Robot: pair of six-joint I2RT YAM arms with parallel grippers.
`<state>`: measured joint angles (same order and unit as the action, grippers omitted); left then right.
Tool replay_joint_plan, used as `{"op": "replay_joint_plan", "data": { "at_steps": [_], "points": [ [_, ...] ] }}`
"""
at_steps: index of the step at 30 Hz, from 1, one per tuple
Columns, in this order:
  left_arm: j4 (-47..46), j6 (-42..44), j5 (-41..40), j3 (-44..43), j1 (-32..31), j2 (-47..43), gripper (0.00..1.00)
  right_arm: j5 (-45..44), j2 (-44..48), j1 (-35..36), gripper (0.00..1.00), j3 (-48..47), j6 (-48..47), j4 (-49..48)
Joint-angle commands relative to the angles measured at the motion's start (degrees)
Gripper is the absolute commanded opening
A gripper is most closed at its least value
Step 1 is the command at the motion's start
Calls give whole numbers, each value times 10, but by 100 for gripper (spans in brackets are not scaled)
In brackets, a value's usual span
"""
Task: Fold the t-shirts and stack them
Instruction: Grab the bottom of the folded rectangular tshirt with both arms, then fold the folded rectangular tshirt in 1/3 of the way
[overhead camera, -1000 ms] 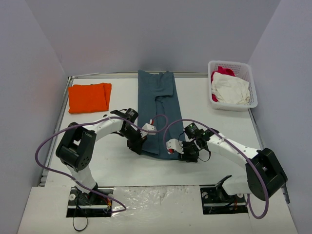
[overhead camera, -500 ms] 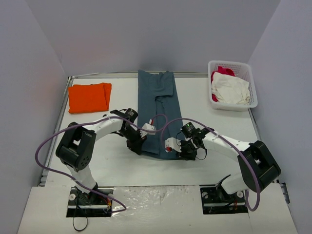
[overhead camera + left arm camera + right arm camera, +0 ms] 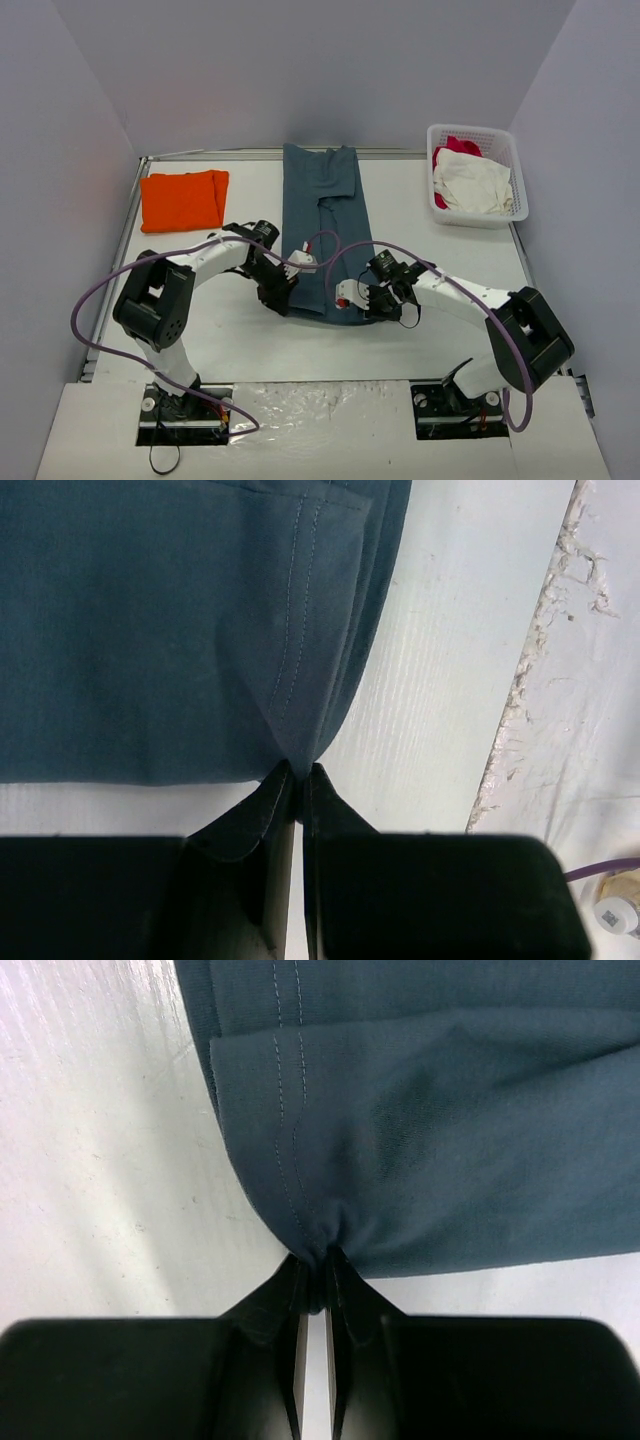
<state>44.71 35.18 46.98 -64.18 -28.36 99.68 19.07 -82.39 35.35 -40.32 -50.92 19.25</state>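
As you scan from the left, you meet the orange t-shirt (image 3: 183, 200) first. It lies folded flat at the far left corner of the table (image 3: 425, 245), well apart from both arms.

Next comes your left gripper (image 3: 283, 298), low at the near left corner of the slate-blue t-shirt (image 3: 325, 215). Through the left wrist camera you see its jaws pinched tight on the stitched hem, with the cloth gathered into a small pleat right at the fingertips.

That blue shirt sits mid-table as a long narrow strip, sides folded inward, running from the far edge toward the arm bases.

At its near right corner you find your right gripper (image 3: 374, 305). Its jaws are also clamped on the hem, and the fabric is bunched between them while the rest lies flat on the white surface.

Farthest right, the white basket (image 3: 470, 219) stands at the far corner, holding a white garment (image 3: 472, 183) on top of a red-pink garment (image 3: 455, 147).
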Motion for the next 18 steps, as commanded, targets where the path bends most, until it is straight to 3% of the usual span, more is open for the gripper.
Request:
{"op": "replay_joint_plan", "data": {
  "at_steps": [1, 18],
  "points": [
    [30, 17, 18, -23, 9, -23, 2, -29, 20, 2, 0, -16, 16, 42],
    [123, 63, 15, -54, 22, -87, 2, 61, 55, -16, 0, -198, 29, 198]
  ]
}}
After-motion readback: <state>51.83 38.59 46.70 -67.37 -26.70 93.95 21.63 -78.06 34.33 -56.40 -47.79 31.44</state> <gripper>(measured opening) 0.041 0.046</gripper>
